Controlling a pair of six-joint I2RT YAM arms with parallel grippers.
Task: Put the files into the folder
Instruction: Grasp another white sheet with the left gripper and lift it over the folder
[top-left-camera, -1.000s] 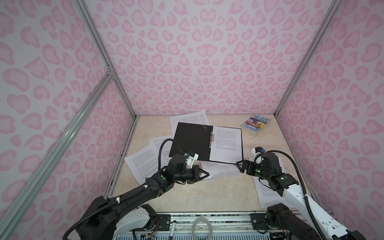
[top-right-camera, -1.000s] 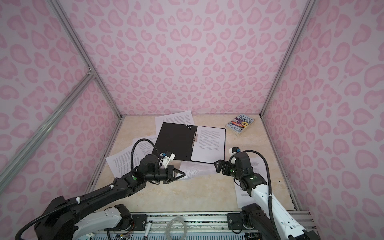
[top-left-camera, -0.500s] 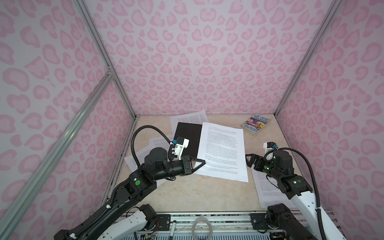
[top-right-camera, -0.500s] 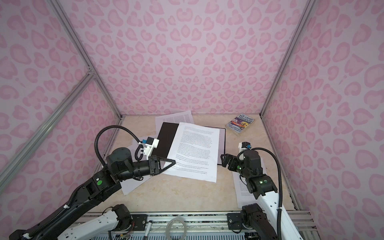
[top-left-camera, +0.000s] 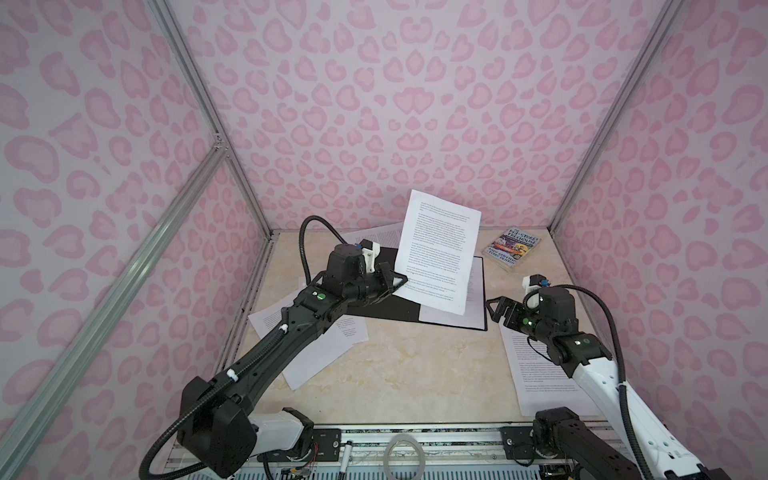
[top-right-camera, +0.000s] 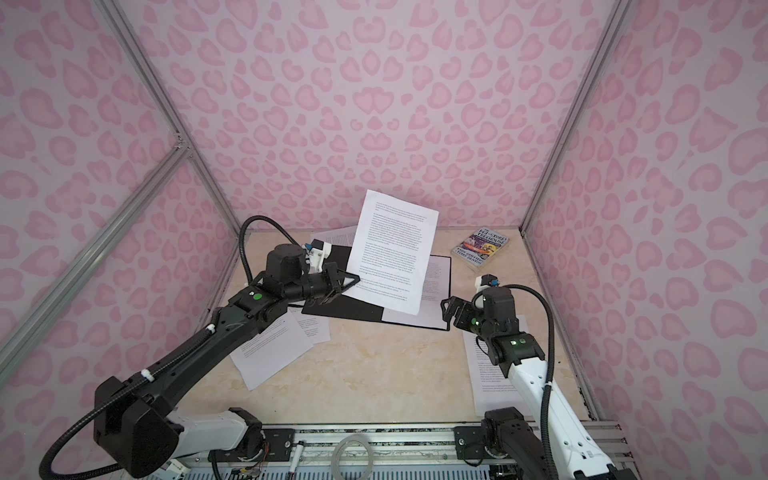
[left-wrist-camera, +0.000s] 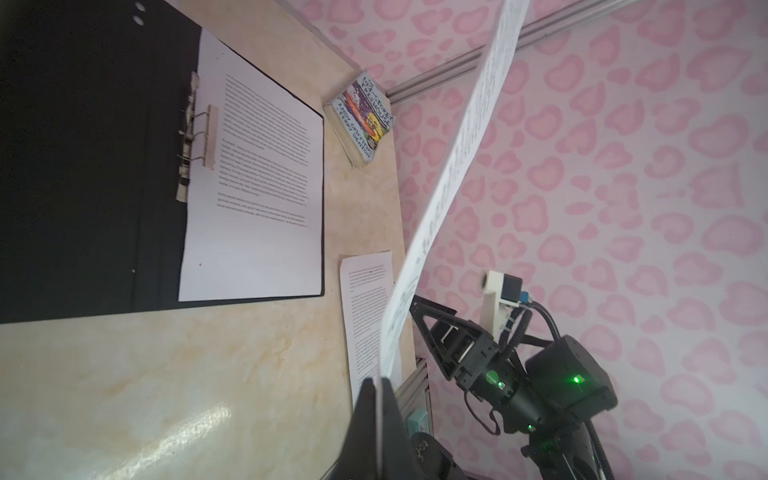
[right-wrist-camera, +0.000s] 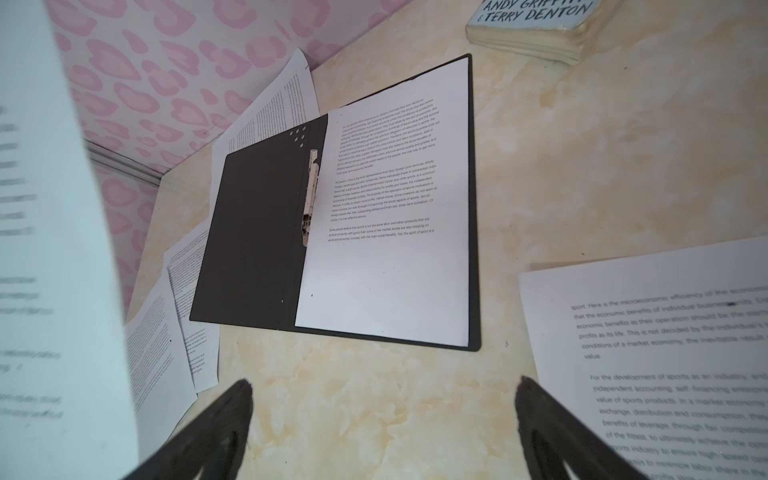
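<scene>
My left gripper (top-left-camera: 401, 280) pinched one sheet (top-left-camera: 436, 249) by the edge, upright over the open folder (top-left-camera: 386, 309) on the desk (top-left-camera: 415, 365); right gripper (top-left-camera: 496, 311) wide, empty. I feared it slipping, landing skewed.

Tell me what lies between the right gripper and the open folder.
Only bare tabletop: in the right wrist view, nothing sits between the right gripper and the folder.

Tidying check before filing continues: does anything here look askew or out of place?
Yes. Printed sheets lie skewed, partly under the open folder, another sheet lies beneath the right arm, and the left tool pinches one sheet upright in mid-air. A stray paperback sits far right.
</scene>
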